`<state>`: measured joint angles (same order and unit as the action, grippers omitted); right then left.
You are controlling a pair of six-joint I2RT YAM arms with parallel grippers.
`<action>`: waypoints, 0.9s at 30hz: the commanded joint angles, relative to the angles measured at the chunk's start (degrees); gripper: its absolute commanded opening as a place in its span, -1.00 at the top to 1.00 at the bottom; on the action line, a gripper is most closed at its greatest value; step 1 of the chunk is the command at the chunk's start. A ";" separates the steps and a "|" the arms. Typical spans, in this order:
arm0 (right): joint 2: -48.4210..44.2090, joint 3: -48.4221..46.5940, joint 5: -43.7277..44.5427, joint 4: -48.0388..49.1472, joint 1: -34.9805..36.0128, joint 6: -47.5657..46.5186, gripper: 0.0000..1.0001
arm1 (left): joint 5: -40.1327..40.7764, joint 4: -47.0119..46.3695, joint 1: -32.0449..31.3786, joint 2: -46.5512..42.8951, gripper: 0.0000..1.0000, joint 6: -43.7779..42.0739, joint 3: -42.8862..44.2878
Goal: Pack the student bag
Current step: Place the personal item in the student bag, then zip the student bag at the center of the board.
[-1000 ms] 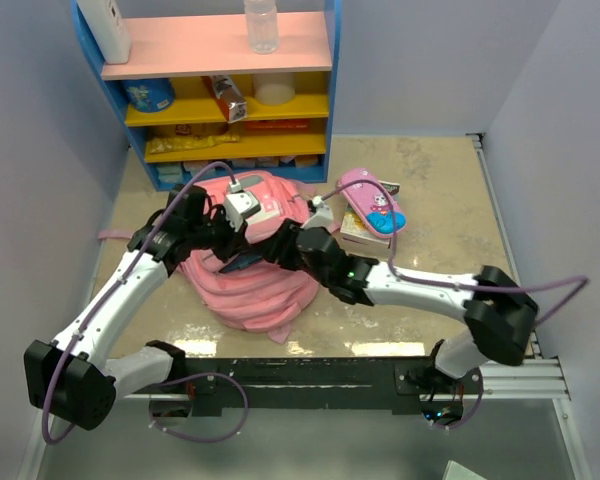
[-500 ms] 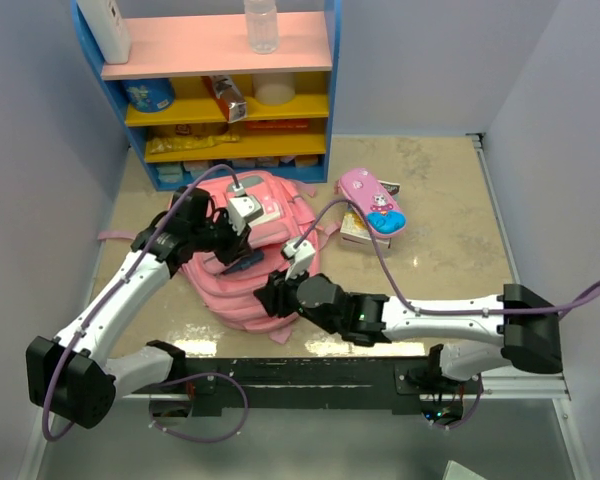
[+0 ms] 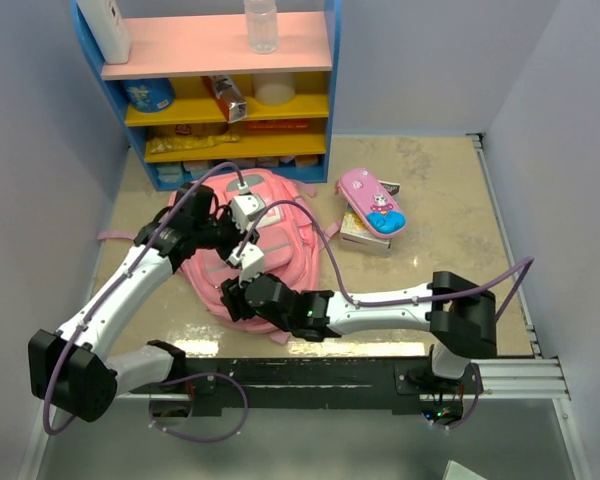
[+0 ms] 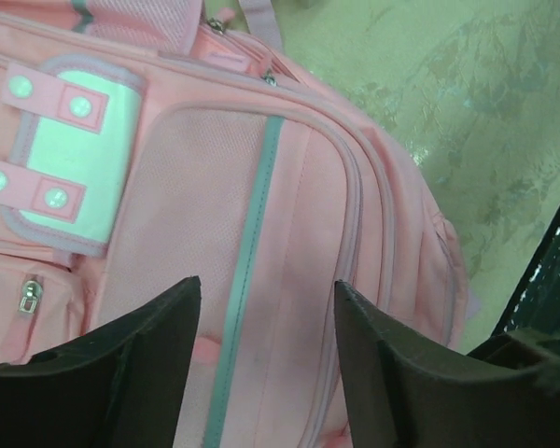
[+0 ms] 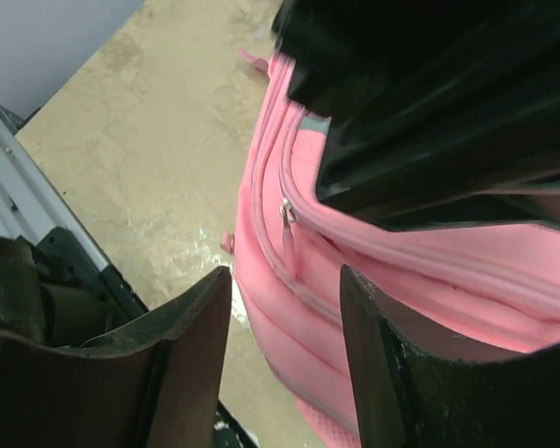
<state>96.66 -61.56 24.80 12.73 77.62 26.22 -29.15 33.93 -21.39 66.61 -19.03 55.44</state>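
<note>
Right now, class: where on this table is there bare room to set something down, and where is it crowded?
Bare table lies right of the pencil case, up to the right wall, and between it and the right arm. Crowded: the student bag, where both arms meet, near the shelf.

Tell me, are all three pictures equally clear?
Top external: even light, a glare streak on the table. Left wrist: greenish cast, student bag sharp, gripper fingers nearly black. Right wrist: a dark blurred shape blocks the upper right.
</note>
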 commanded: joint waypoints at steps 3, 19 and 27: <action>3.87 -7.25 5.08 -0.69 0.51 -2.84 -0.10 | -7.48 2.44 11.22 -2.36 -0.52 -1.36 10.47; 11.70 -13.41 5.70 -9.13 0.60 -0.11 -0.07 | -12.95 9.40 23.85 -0.52 -0.53 -12.70 9.86; 15.40 -16.66 6.58 -12.55 0.68 0.76 0.11 | -11.55 8.52 24.02 -2.18 -0.53 -13.58 7.49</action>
<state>111.20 -74.65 29.21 2.13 78.28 25.91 -39.31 43.22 2.20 66.02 -31.16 63.64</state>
